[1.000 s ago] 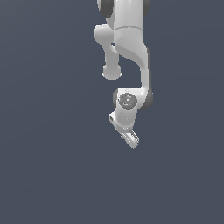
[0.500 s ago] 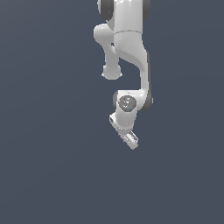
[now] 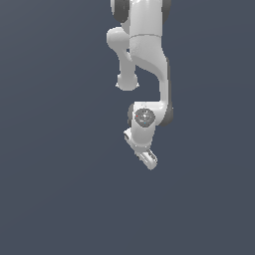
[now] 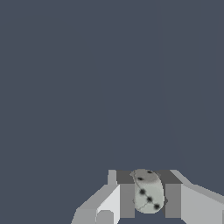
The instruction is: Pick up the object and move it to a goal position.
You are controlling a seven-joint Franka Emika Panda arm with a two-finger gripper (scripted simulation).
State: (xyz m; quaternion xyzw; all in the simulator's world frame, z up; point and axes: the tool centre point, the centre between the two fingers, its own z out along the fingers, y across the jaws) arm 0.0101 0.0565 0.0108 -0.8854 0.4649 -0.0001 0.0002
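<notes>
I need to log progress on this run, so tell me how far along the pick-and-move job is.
Done: the grab. In the wrist view the claw is shut on the object, a pale grey piece with dark spots held between the fingers. In hand: the carry, with the arm holding the claw low in the exterior view. Left: delivery. No goal marker shows in either view, so how far remains cannot be told.

I see only one thing that is not part of the task: a plain dark blue-grey surface (image 3: 55, 199). It fills the exterior view from edge to edge, with an even tone and no marks on it. In the wrist view the same flat surface (image 4: 87, 78) lies all around, and nothing rests on it.
</notes>
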